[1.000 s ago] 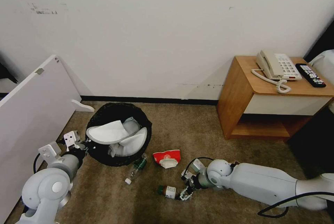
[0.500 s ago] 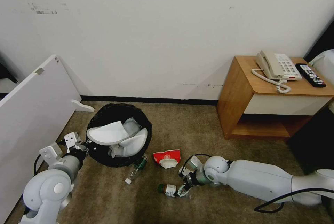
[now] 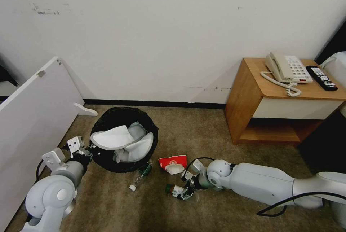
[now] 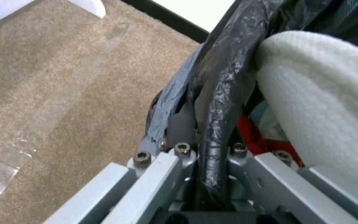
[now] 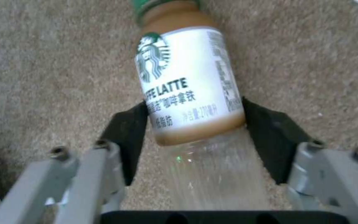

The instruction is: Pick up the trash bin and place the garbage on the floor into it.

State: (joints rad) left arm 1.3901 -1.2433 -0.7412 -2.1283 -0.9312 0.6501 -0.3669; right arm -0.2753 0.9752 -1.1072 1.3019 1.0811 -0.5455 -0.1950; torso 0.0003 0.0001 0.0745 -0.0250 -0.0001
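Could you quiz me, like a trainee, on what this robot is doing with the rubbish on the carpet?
1. True or false: the left gripper is shut on the bag-lined rim of the trash bin.
2. What lies between the fingers of the right gripper? A) the red-and-white cup B) the latte bottle C) the clear bottle
3. Fill in: a white ___ lies across the top of the bin.

Key
1. True: the fingers pinch the black bag at the rim.
2. B. The bottle lies on the floor, with the fingers spread on either side of it.
3. Slipper.
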